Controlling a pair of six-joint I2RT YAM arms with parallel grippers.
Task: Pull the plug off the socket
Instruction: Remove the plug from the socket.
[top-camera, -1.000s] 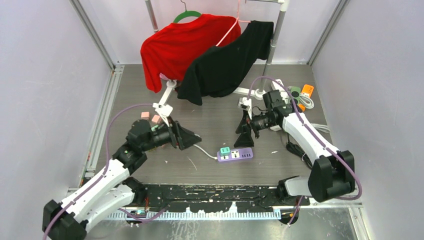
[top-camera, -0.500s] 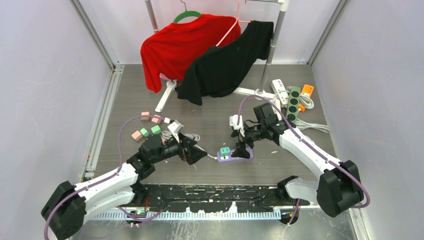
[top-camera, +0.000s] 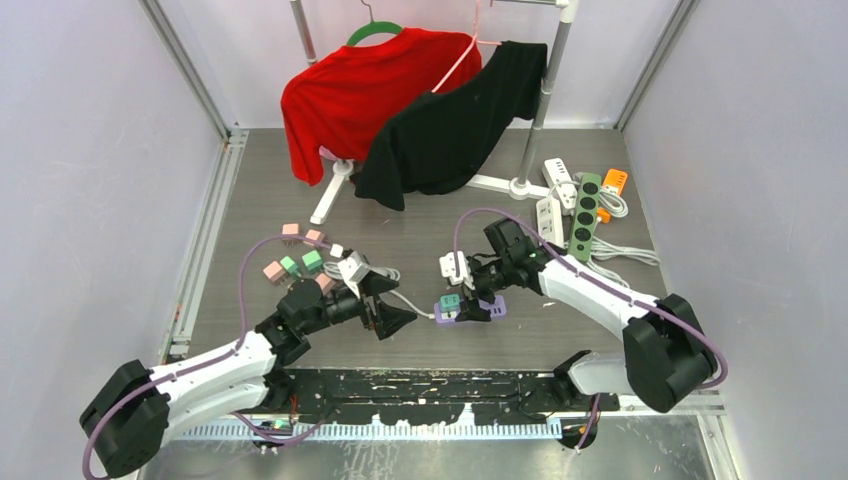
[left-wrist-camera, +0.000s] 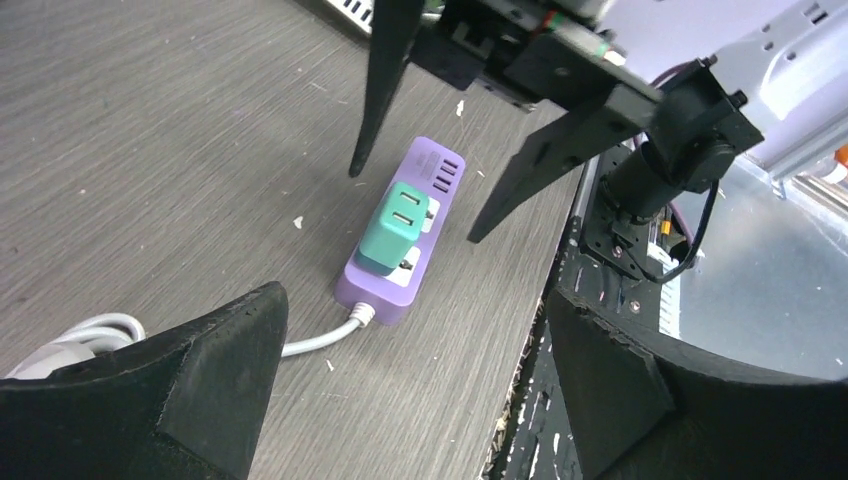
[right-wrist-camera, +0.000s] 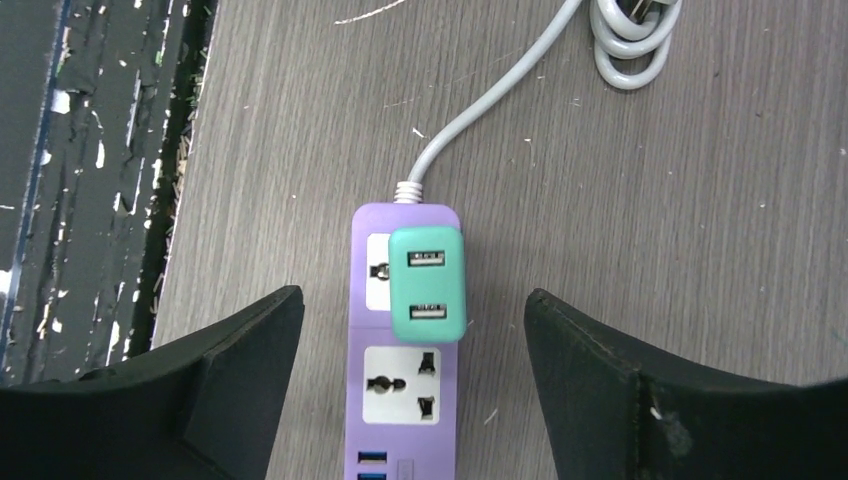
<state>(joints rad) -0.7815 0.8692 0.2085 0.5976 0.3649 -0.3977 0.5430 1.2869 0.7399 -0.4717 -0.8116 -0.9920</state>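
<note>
The top camera sits high above and behind the black rail (top-camera: 430, 390) at the near edge. It looks down and forward over the whole table (top-camera: 430, 225), from far enough back to take in the clothes rack (top-camera: 545, 90) at the far end. The left wrist camera sits low and close, looking rightward across the tabletop. The right wrist camera looks almost straight down from close above. All three views share the purple power strip (right-wrist-camera: 404, 385) and its green plug (right-wrist-camera: 427, 285).

And the plug (right-wrist-camera: 428, 285) sits on the strip (right-wrist-camera: 405, 395) at its cord (right-wrist-camera: 470, 120) end, strip flat on the table (top-camera: 430, 230) front-centre, cord coiling off left, loose plugs (top-camera: 295, 262) further left, rack (top-camera: 548, 90) behind, more strips (top-camera: 583, 205) back-right.
</note>
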